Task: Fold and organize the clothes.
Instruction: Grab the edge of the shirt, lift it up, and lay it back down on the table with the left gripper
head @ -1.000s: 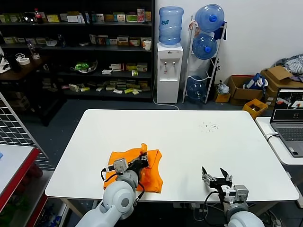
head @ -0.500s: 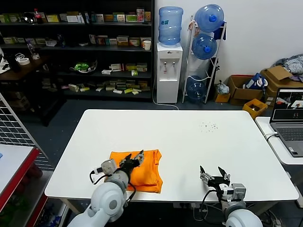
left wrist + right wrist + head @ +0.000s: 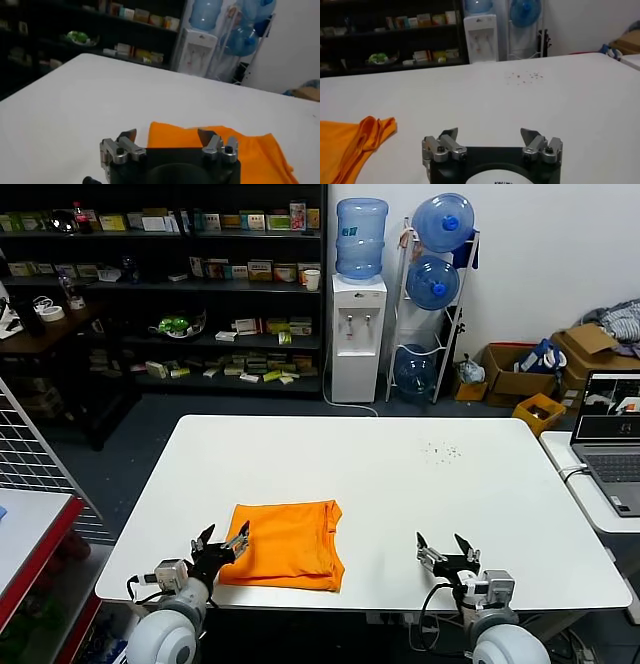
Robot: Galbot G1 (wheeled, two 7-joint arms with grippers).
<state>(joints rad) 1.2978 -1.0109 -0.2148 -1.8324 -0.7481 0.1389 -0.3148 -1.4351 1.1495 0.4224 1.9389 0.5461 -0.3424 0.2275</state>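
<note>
We see our left gripper low at the near table edge, jaws spread and empty, just beside the folded orange T-shirt. Our right gripper waits well apart, released. The lettering is hidden. A second ago the left gripper pinched the shirt; now it has let go and withdrawn.
</note>
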